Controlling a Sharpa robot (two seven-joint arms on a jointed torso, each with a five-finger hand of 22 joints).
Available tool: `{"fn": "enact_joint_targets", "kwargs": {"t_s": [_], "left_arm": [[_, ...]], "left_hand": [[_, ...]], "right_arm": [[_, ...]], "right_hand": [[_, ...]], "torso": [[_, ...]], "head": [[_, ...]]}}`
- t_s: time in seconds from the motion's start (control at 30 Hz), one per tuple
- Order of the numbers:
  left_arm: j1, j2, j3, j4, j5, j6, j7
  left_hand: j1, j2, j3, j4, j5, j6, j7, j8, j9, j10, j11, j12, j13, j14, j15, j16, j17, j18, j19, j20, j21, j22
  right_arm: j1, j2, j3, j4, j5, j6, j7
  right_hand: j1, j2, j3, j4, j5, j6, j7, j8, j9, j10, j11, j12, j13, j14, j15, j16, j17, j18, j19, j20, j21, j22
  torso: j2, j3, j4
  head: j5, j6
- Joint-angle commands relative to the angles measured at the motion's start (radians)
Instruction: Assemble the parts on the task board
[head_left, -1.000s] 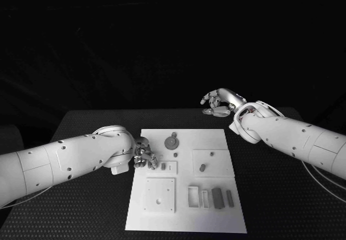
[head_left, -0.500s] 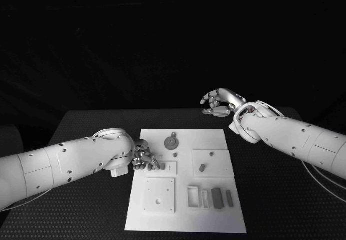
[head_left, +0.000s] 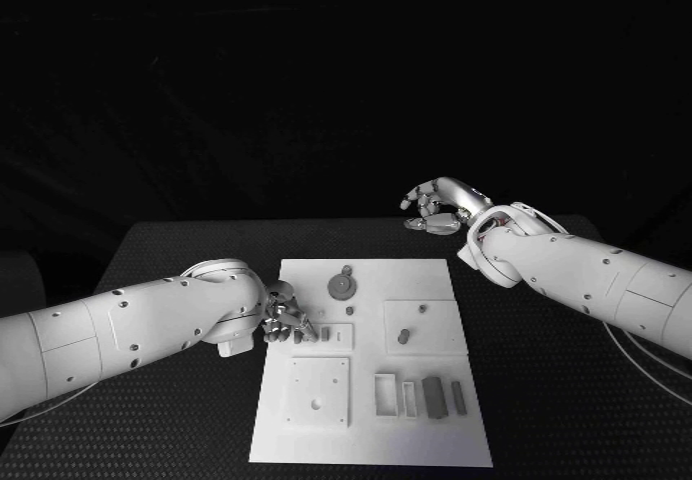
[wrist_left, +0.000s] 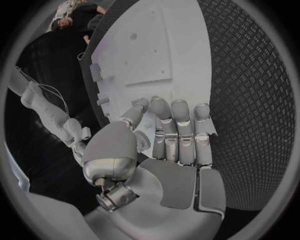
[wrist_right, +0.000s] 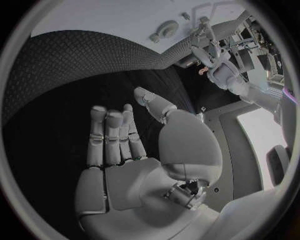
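Left hand (head_left: 287, 318) low at the left edge of the task board (head_left: 433, 450), fingers (wrist_left: 180, 131) drawn together and bent forward side by side, thumb alongside — nothing visibly held; fingertips at or just over the board's edge, contact not certain. Right beside those fingertips, a small raised rectangular plate on the board with a short upright block on it. Farther from that hand, toward the far end of the board, a round disc-shaped part (head_left: 343, 286) with a small knob on top, lying flat. Across the board from the left hand, a raised square plate with a small peg (head_left: 405, 335) standing on it, slightly tilted. Toward the robot from the hand, a larger square plate (head_left: 317, 390) with small holes, flat on the board. Beside it, a row of slim bar-shaped parts (head_left: 433, 396), long axes all running along the board's length, toward and away from the robot, parallel and close together. Board itself a white rectangle, long axis running away from the robot, on the black table (head_left: 173, 250). Right hand (head_left: 437, 204) well apart from the board, raised beyond the board's far-right corner, fingers (wrist_right: 112, 137) loosely extended and close together, thumb apart — open, holding nothing, touching nothing.
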Motion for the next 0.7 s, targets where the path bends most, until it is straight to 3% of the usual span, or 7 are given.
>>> {"fn": "enact_joint_targets", "kwargs": {"t_s": [0.03, 0.13, 0.3, 0.5, 0.57, 0.63, 0.7], "left_arm": [[-0.004, -0.007, 0.001, 0.003, 0.001, -0.021, 0.011], [-0.003, -0.014, 0.007, 0.006, 0.002, -0.031, 0.012], [-0.003, -0.023, 0.011, 0.011, 0.011, -0.042, 0.014], [-0.003, -0.026, 0.027, 0.008, 0.051, -0.074, 0.025], [-0.003, -0.028, 0.034, 0.006, 0.066, -0.086, 0.029], [-0.003, -0.03, 0.039, 0.006, 0.074, -0.084, 0.031], [-0.003, -0.033, 0.042, 0.008, 0.078, -0.082, 0.032]], "left_hand": [[-0.005, -0.016, 0.0, 0.011, -0.007, -0.004, 0.001, -0.005, 0.001, 0.004, 0.0, 0.004, -0.003, -0.007, 0.001, 0.002, -0.002, 0.006, 0.005, -0.106, -0.003, 0.018], [-0.022, -0.038, 0.006, 0.042, -0.01, -0.012, 0.005, -0.012, 0.001, -0.001, 0.003, -0.002, -0.008, -0.013, 0.002, -0.004, -0.006, 0.006, 0.002, -0.105, -0.008, 0.017], [-0.044, -0.055, 0.006, 0.068, -0.011, -0.024, 0.009, -0.022, -0.002, -0.007, 0.006, -0.006, -0.012, -0.019, 0.001, -0.007, -0.008, 0.005, -0.003, -0.105, -0.011, 0.018], [-0.073, -0.092, 0.025, 0.132, -0.012, -0.031, 0.012, -0.032, -0.003, -0.014, 0.008, -0.007, -0.015, -0.025, 0.0, -0.008, -0.01, 0.005, -0.006, -0.106, -0.015, 0.019], [-0.085, -0.114, 0.034, 0.164, -0.02, -0.035, 0.012, -0.036, -0.003, -0.018, 0.008, -0.008, -0.015, -0.028, -0.001, -0.009, -0.011, 0.006, -0.008, -0.107, -0.015, 0.019], [-0.101, -0.148, 0.04, 0.199, -0.05, -0.039, 0.013, -0.038, -0.001, -0.023, 0.009, -0.009, -0.016, -0.033, -0.001, -0.011, -0.012, 0.006, -0.011, -0.107, -0.016, 0.019], [-0.108, -0.171, 0.043, 0.218, -0.052, -0.041, 0.014, -0.039, 0.001, -0.025, 0.009, -0.01, -0.015, -0.035, 0.0, -0.011, -0.012, 0.006, -0.012, -0.107, -0.016, 0.019]], "right_arm": [[0.0, 0.0, 0.0, 0.0, 0.0, 0.011, 0.008], [0.0, 0.0, 0.0, -0.001, 0.0, 0.011, 0.008], [0.0, 0.0, 0.0, -0.002, 0.0, 0.011, 0.007], [0.0, 0.0, 0.0, -0.002, 0.0, 0.011, 0.007], [0.0, 0.001, 0.0, -0.003, 0.0, 0.011, 0.007], [0.0, 0.001, 0.0, -0.003, 0.0, 0.013, 0.006], [0.0, 0.0, 0.0, -0.003, 0.0, 0.013, 0.006]], "right_hand": [[-0.003, -0.007, 0.002, 0.0, 0.003, -0.002, 0.004, -0.006, 0.001, -0.004, 0.002, -0.005, -0.002, -0.007, 0.002, -0.005, -0.001, 0.013, -0.004, 0.005, -0.006, 0.011], [-0.004, -0.007, 0.001, 0.0, 0.004, -0.004, 0.005, -0.007, 0.0, -0.004, 0.003, -0.005, -0.002, -0.007, 0.002, -0.005, -0.001, 0.013, -0.004, 0.005, -0.006, 0.011], [-0.004, -0.007, 0.001, 0.0, 0.005, -0.006, 0.005, -0.008, 0.0, -0.004, 0.004, -0.005, -0.003, -0.007, 0.003, -0.005, -0.002, 0.013, -0.004, 0.005, -0.007, 0.011], [-0.004, -0.007, 0.0, 0.0, 0.006, -0.009, 0.006, -0.009, 0.0, -0.004, 0.004, -0.005, -0.004, -0.007, 0.004, -0.004, -0.002, 0.013, -0.004, 0.005, -0.007, 0.011], [-0.005, -0.007, 0.0, 0.0, 0.006, -0.01, 0.007, -0.01, 0.0, -0.004, 0.005, -0.005, -0.004, -0.007, 0.004, -0.004, -0.002, 0.013, -0.004, 0.005, -0.007, 0.011], [-0.005, -0.007, -0.001, 0.0, 0.007, -0.011, 0.007, -0.011, 0.0, -0.005, 0.005, -0.004, -0.004, -0.007, 0.004, -0.004, -0.002, 0.013, -0.004, 0.006, -0.007, 0.011], [-0.005, -0.007, -0.001, 0.0, 0.007, -0.012, 0.007, -0.011, 0.0, -0.005, 0.006, -0.004, -0.004, -0.007, 0.005, -0.004, -0.003, 0.013, -0.004, 0.006, -0.007, 0.011]], "torso": [[0.0, -0.0002, -0.0007], [0.0, 0.0002, -0.0004], [-0.001, 0.0005, 0.0003], [0.0, 0.0001, 0.0007], [0.0, 0.0004, 0.0008], [0.0, 0.0005, 0.0003], [-0.001, 0.0009, -0.0004]], "head": [[0.0, 0.001], [-0.002, 0.002], [-0.002, 0.004], [-0.001, 0.005], [-0.002, 0.007], [-0.001, 0.008], [-0.001, 0.008]]}}
